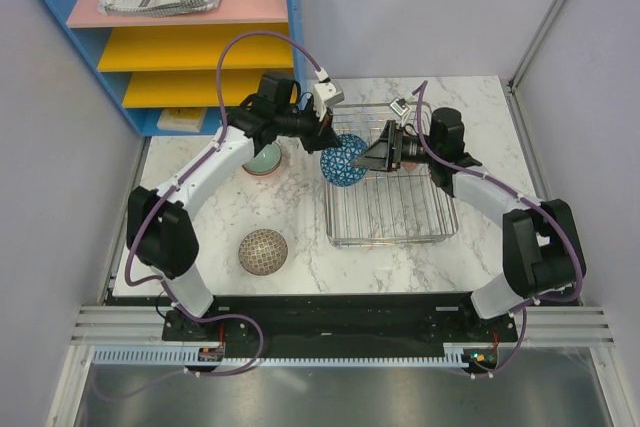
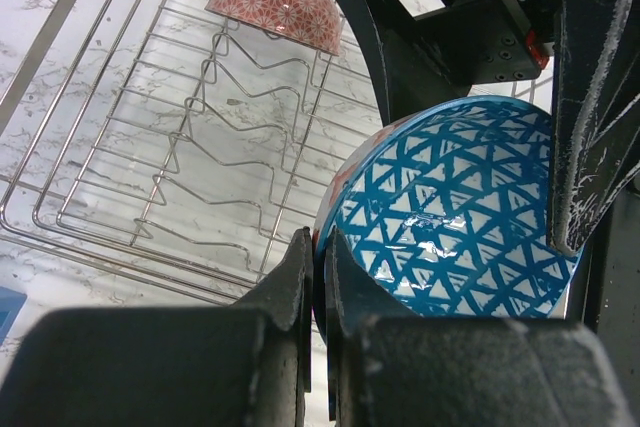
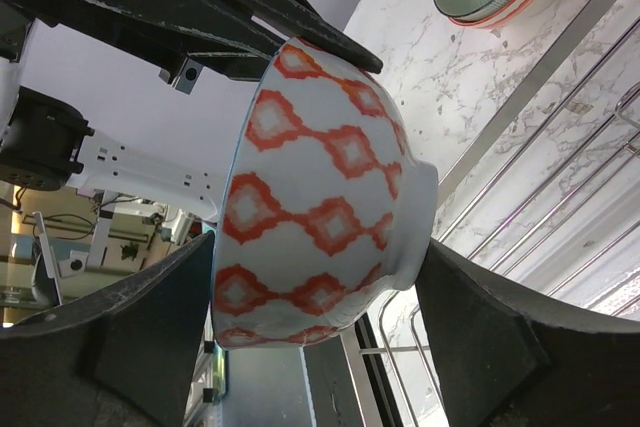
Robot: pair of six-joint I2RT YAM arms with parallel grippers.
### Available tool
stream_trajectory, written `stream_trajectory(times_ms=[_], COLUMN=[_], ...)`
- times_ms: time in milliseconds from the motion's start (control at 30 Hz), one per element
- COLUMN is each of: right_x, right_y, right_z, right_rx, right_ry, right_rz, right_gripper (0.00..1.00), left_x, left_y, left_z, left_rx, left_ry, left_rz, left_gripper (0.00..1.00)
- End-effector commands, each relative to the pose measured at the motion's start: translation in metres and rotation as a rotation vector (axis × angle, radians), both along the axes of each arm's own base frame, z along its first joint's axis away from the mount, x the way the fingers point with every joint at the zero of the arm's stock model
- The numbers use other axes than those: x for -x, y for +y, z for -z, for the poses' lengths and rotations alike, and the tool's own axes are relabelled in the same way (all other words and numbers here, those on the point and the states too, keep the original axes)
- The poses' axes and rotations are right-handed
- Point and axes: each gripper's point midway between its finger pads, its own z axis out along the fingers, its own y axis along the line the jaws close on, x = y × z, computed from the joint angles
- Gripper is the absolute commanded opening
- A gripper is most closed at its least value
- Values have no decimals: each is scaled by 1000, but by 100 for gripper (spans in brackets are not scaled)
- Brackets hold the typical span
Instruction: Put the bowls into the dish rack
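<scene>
held bowl (image 1: 343,165): blue triangles inside, white with orange-red diamonds outside. It is tipped on its side and lifted off the table, above the left edge of the dish rack, between the two grippers.
left gripper (image 2: 318,247): fingers clenched on the held bowl's rim, one inside and one outside, gripping it from the left.
right gripper (image 3: 315,277): jaws spread wide, one finger at the held bowl's rim and one at its foot. Both are close against it, but I cannot tell whether they touch.
dish rack (image 1: 400,217): chrome wire, on the right half of the table, with upright tines along its floor.
red patterned bowl (image 2: 275,7): on its side, inside the dish rack in its right part.
stacked bowls (image 1: 263,159): a pale green bowl nested in a red-and-white one, on the table left of the dish rack, just beside the left arm.
mesh bowl (image 1: 263,251): beige, upright on the near left of the table, well apart from the rack.
table (image 1: 300,207): white marble pattern.
shelf (image 1: 180,47): pink, yellow and blue, at the far left corner.
</scene>
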Motion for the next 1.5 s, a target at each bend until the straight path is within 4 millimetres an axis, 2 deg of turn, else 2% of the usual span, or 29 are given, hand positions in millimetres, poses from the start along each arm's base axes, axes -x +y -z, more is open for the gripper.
stream_trajectory(times_ms=[0, 167, 267, 367, 400, 467, 500, 567, 733, 767, 867, 900, 1000, 1167, 1200, 1267, 1333, 1467], right_x=[2, 2, 3, 2, 3, 3, 3, 3, -3, -5, -13, -16, -19, -20, -20, -20, -22, -25], right_y=[1, 2, 2, 2, 2, 2, 2, 2, 0, -1, -4, -5, -6, -8, -8, -8, -10, -12], right_z=[-10, -10, -10, -11, -11, -14, -14, -15, -8, 1, 11, 12, 16, 15, 15, 14, 13, 8], right_rx=[-35, -45, -54, -62, -65, -75, -78, -78, -40, -2, 60, 69, 91, 90, 91, 92, 99, 121], right_ry=[-58, -56, -60, -69, -61, -77, -76, -76, -74, -68, -70, -72, -67, -70, -72, -76, -87, -104], right_rz=[-32, -31, -34, -32, -33, -31, -29, -23, 11, 29, 65, 73, 92, 99, 98, 102, 111, 126], right_gripper=[84, 73, 62, 46, 36, 24, 11, 0, 0, 0, 0, 0, 0, 0, 0, 0, 0, 0], left_x=[-9, -8, -8, -7, -7, -7, -7, -7, -5, -5, -5, -4, -5, -5, -6, -7, -10, -13], left_y=[-12, -12, -13, -13, -14, -14, -14, -14, -14, -14, -14, -14, -13, -12, -12, -10, -7, 6], left_z=[-32, -31, -30, -30, -29, -28, -28, -28, -28, -27, -26, -25, -26, -23, -23, -22, -22, -25], left_rx=[59, 58, 59, 59, 59, 56, 56, 56, 59, 58, 56, 54, 53, 43, 43, 37, 31, 25], left_ry=[-93, -89, -84, -82, -81, -80, -80, -83, -75, -73, -68, -67, -69, -69, -68, -63, -67, -72], left_rz=[17, 18, 21, 22, 24, 22, 23, 22, 29, 29, 29, 30, 29, 22, 20, 5, -15, -60], left_gripper=[2, 2, 2, 2, 2, 2, 2, 2, 2, 3, 22, 36, 54, 67, 75, 83, 99, 100])
